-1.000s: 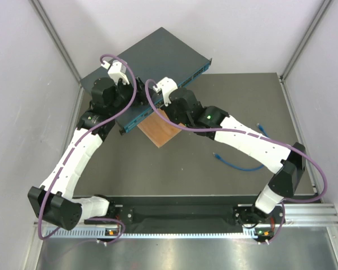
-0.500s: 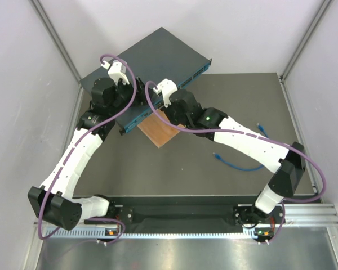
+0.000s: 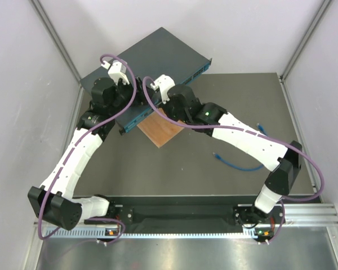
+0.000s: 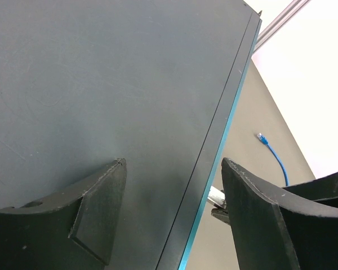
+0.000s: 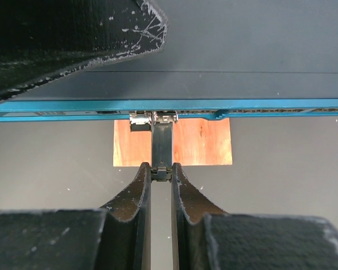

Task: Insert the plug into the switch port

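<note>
Top external, one switch (image 3: 152,59), one blue cable (image 3: 239,166), left hand (image 4: 173,169) spread, right hand (image 5: 161,169) pinching dark strip (image 5: 161,140).

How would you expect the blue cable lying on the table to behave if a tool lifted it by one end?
The blue cable lies in a loose curve, so it would probably droop and trail rather than stay stiff. It looks thin, so likely light. Its plug might swing freely.
</note>
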Robot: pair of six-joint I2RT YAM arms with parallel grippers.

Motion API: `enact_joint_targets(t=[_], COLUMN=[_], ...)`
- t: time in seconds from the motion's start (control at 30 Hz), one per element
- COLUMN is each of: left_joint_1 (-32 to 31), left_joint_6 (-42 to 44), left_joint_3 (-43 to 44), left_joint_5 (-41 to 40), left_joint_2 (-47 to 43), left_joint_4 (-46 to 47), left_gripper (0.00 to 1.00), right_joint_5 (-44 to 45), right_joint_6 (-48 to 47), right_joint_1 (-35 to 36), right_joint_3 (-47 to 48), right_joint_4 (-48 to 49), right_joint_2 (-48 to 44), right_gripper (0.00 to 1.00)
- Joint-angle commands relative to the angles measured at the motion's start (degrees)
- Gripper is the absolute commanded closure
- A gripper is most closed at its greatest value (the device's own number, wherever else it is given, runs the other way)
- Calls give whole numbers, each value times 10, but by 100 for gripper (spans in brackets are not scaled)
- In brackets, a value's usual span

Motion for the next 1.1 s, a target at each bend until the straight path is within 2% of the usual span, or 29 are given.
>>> enact_joint_targets(t=[0.0, 0.53, 0.67, 0.87, 1.0, 1.03, 1.07], left_joint_1=[1, 0, 1, 4, 6, 7, 8], left_joint_6=[-6, -11, -13, -27, -30, -28, -28], left_joint_3=[-2, -5, -5, -9, -5, -5, -4], left_joint_5=[9, -1, -7, -3, -1, -3, -3], left_joint_2=[5, 9, 12, 21, 21, 22, 23], left_joint_4=[19, 18, 11, 14, 13, 12, 10], left_gripper=[27, 27, 27, 27, 27, 27, 27], right_joint_5=[-34, -70, -88, -117, -141, -148, -149], right_joint_6=[-2, 10, 16, -3, -12, -15, -19], right_joint_1=[3, -1, -32, -41, -42, -41, -42], right_joint_3=[35, 39, 25, -12, 7, 9, 10], right_joint_4=[60, 111, 126, 181, 179, 172, 164], right_joint_2=[13, 21, 19, 1, 9, 10, 7], right_gripper=[100, 100, 100, 100, 90, 82, 77])
